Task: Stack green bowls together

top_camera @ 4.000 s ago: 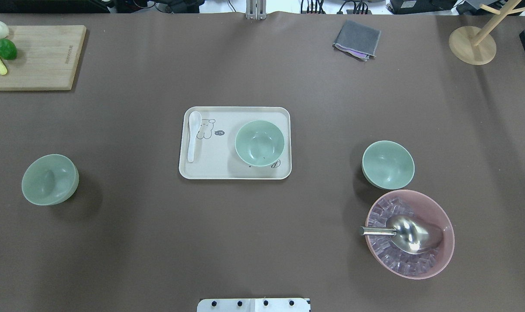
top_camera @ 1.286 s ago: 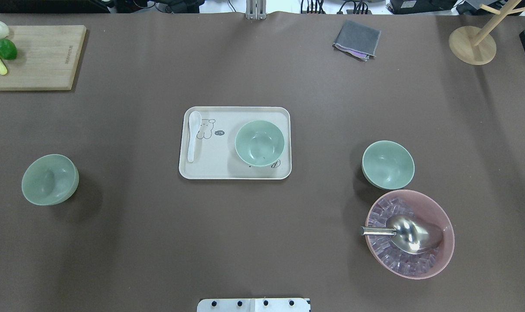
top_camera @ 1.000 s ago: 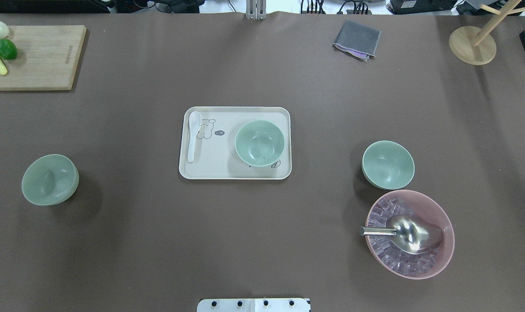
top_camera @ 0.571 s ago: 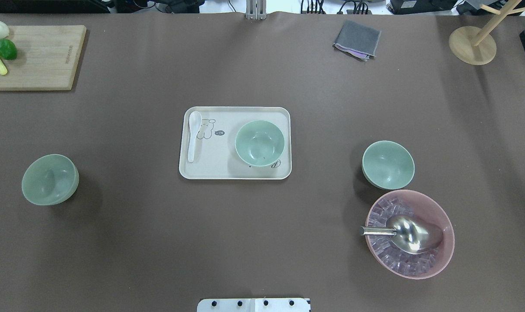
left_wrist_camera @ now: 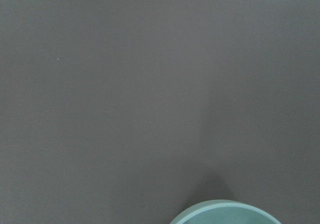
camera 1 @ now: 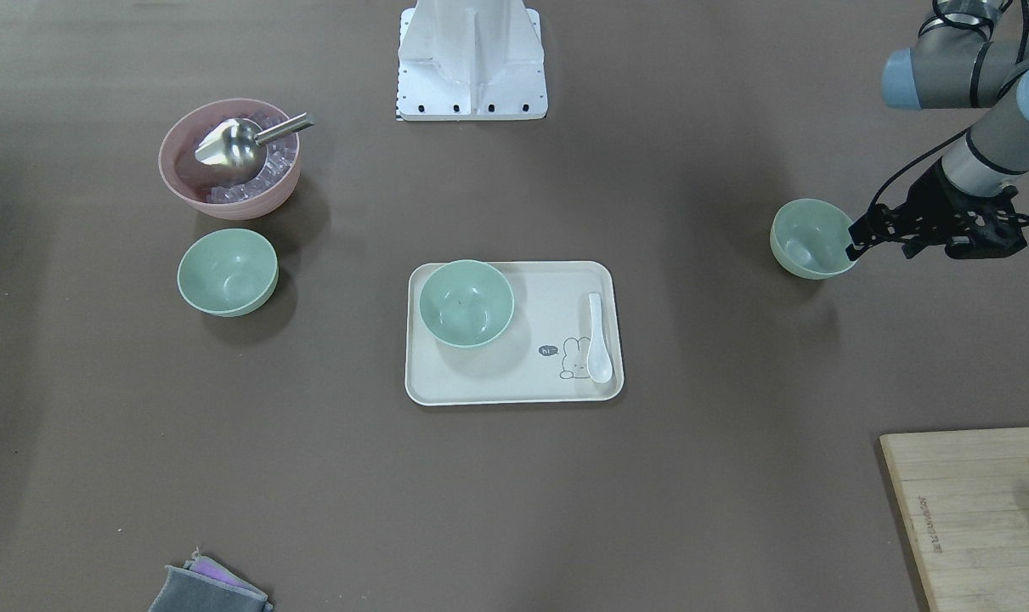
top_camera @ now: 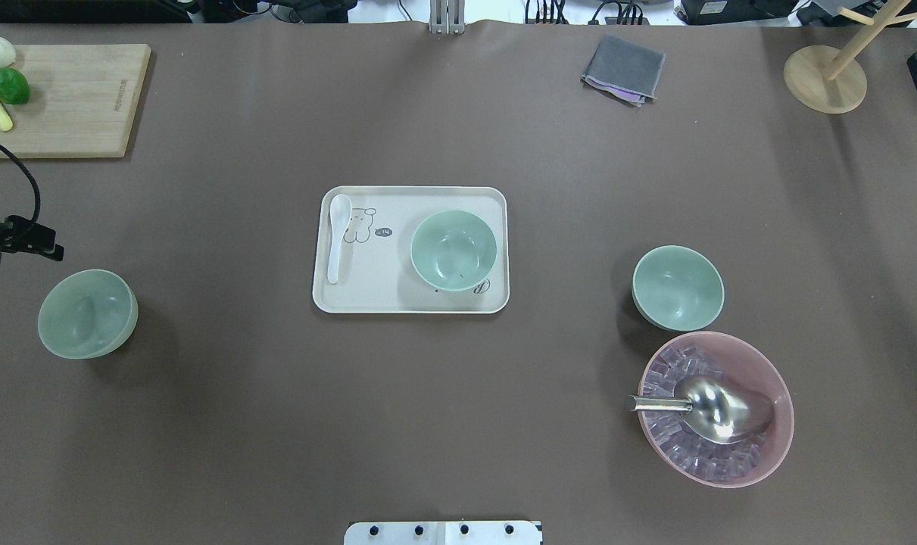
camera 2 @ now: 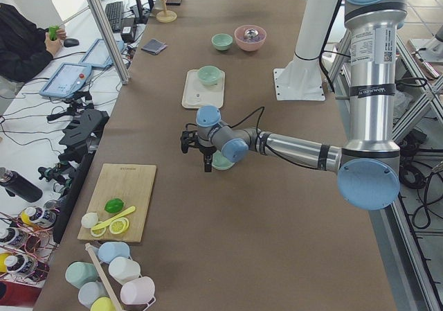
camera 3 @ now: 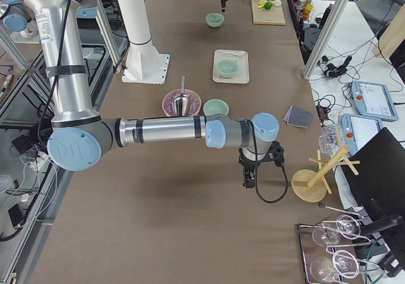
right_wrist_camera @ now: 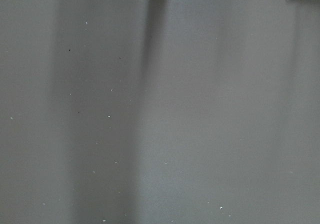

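**Left hand beside the first green bowl, nothing stacked yet**

The step looks like the first pick: shift the left hand (camera 1: 939, 240) over the rim, one finger inside and one outside, pinch the wall and lift straight so the bowl stays level. The hand points down above the desk (camera 1: 735, 476), just beside the nearest green bowl (camera 1: 811, 239) on its outer side, jaws seemingly spread wide. Beyond it, the second green bowl (camera 1: 466, 303) sits on the tray (camera 1: 514, 393); the third green bowl (camera 1: 227, 272) stands well apart, by the pink bowl (camera 1: 229, 202). The right hand (camera 3: 248, 178) hangs over bare desk; its jaws are open.
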{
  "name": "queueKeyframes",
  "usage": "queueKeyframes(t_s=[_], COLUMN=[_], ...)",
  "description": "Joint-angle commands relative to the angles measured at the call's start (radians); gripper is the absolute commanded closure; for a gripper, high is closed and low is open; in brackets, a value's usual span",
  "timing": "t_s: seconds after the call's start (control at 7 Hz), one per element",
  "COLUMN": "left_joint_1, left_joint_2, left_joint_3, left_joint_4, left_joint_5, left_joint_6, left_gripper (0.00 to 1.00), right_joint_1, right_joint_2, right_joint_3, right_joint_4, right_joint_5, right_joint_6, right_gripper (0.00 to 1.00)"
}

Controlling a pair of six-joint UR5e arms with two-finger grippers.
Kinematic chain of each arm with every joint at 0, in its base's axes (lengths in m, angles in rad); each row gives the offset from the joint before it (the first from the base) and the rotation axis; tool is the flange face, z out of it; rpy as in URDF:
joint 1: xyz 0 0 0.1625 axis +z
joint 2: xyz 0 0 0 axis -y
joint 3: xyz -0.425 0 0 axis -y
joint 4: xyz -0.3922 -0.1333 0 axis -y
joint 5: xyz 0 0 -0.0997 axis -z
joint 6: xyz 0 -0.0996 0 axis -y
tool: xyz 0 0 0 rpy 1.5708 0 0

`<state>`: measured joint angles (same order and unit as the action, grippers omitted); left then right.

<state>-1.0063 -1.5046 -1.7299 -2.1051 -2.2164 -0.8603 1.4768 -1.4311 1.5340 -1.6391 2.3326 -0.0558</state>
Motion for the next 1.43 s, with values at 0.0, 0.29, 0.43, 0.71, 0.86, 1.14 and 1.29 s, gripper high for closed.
queueKeyframes(t_s=[0.0,0.29,0.43,0.71,0.86,1.14,1.29], left_joint_1=[0.052,0.113,0.120,0.117,0.114,0.112,0.112], left_joint_2=[0.015,0.023,0.041,0.063,0.082,0.086,0.086], left_joint_3=[0.012,0.015,0.010,-0.008,-0.035,-0.039,-0.036], left_joint_4=[-0.018,-0.016,-0.016,-0.018,-0.018,-0.018,-0.016], left_joint_5=[0.003,0.004,0.004,0.003,0.001,0.001,0.003], left_joint_6=[-0.003,-0.002,0.000,0.010,0.010,0.010,0.010], left_gripper=[0.03,0.06,0.36,0.64,0.64,0.64,0.64], right_joint_1=[-0.006,-0.007,-0.007,-0.009,-0.009,-0.010,-0.012], right_joint_2=[0.000,-0.002,-0.002,-0.002,-0.002,-0.002,-0.002], right_joint_3=[0.003,0.002,0.002,0.003,0.005,0.000,0.000], right_joint_4=[0.001,-0.001,-0.001,-0.001,-0.001,-0.001,-0.002], right_joint_5=[-0.001,0.001,0.002,0.004,0.007,0.010,0.010], right_joint_6=[-0.001,0.002,0.002,0.002,0.002,0.002,0.002], right_gripper=[0.00,0.00,0.00,0.00,0.00,0.00,0.00])
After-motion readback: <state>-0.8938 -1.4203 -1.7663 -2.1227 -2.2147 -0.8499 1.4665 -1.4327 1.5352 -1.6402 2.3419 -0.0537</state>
